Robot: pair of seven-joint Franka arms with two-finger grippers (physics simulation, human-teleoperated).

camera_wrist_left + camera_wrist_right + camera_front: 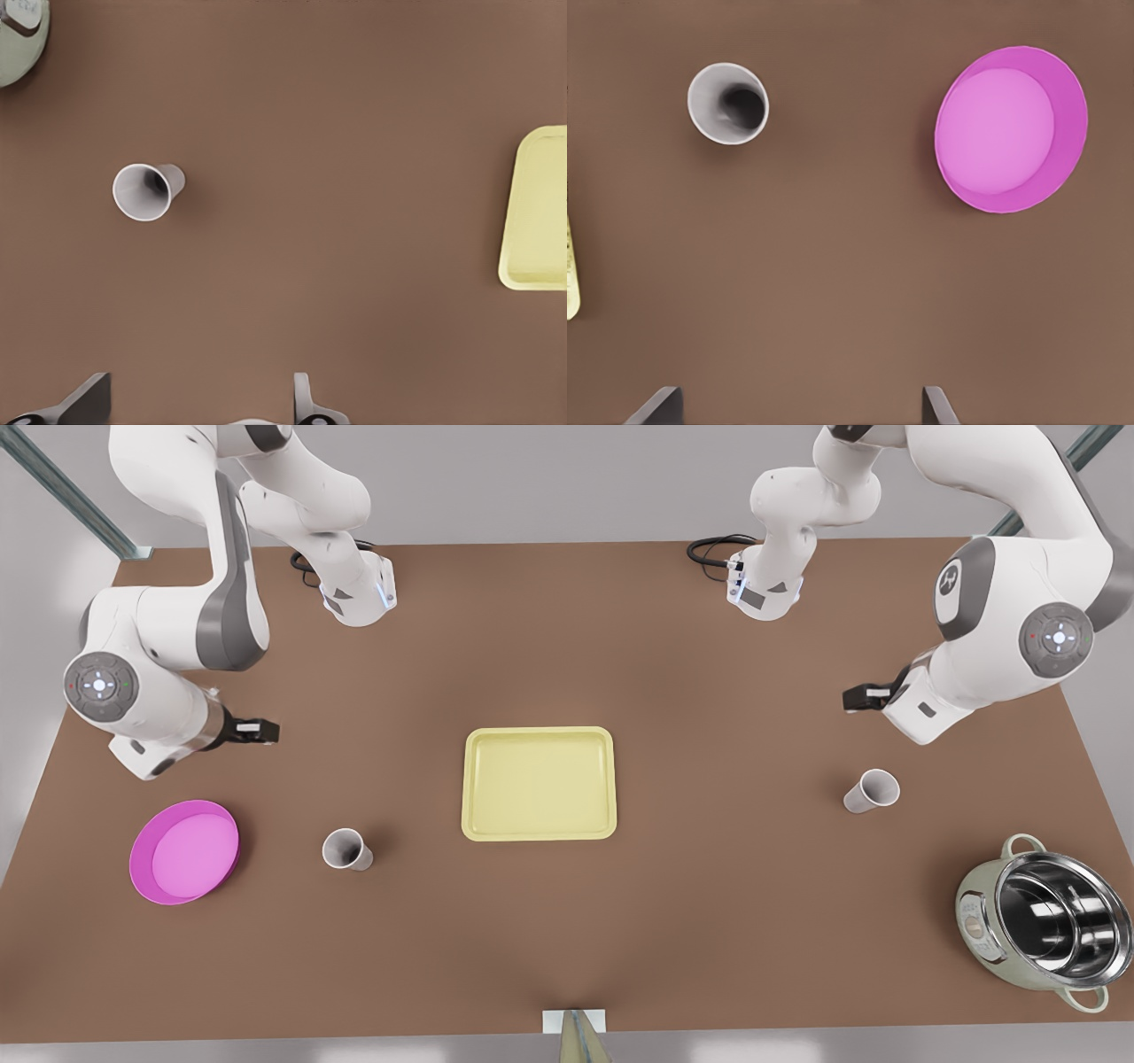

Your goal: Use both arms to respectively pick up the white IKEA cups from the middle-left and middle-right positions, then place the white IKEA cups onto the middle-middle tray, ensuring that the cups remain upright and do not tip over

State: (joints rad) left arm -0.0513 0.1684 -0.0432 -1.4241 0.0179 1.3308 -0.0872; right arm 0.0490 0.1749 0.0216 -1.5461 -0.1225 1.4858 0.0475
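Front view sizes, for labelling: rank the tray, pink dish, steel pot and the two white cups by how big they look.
1. Tray
2. Steel pot, near the camera, so its rank is unsure
3. Pink dish
4. The two white cups look alike

I count two white cups [346, 849] [872, 790], one yellow tray [539, 783], one pink dish [184, 851]. One steel pot [1045, 921], perhaps with a pale casing. My two arms [168, 638] [1001, 611].

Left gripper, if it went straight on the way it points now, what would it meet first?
Most likely the bare brown table. The left gripper, fingers open, points down at open tabletop. The small white tapered cup sits off to one side of that line, though depth is uncertain.
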